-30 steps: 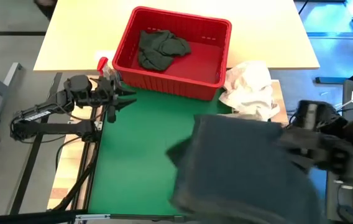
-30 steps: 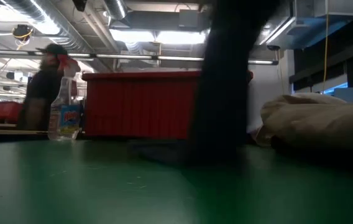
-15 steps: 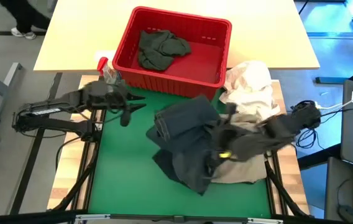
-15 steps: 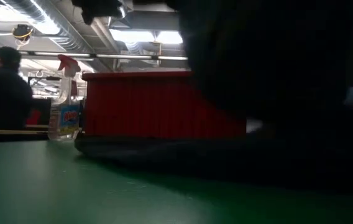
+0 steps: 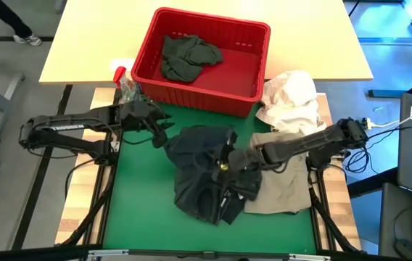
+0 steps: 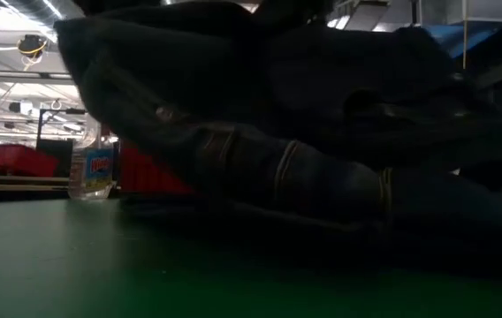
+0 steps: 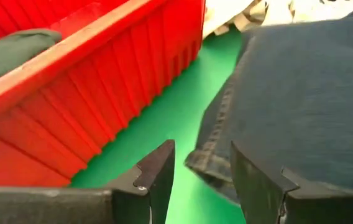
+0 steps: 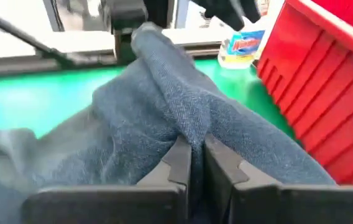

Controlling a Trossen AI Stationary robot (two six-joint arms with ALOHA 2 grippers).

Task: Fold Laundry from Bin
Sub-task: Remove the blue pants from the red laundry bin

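High view, centre of frame: the right tool (image 5: 228, 161) is pinching a fold of the dark denim garment (image 5: 202, 174), which sits crumpled on the green tabletop (image 5: 144, 196), nowhere near folded. The left tool (image 5: 164, 130) hovers spread and empty at the garment's upper-left edge. Both arms reach in low and stretched. A khaki garment (image 5: 282, 192) lies flat at right; an olive one (image 5: 184, 56) waits in the red bin (image 5: 257, 32) up top. Looks like early days.

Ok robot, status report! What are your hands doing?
Right hand shut on dark jeans, mid green mat. Left hand open beside their edge, empty. Red bin holds one more garment.
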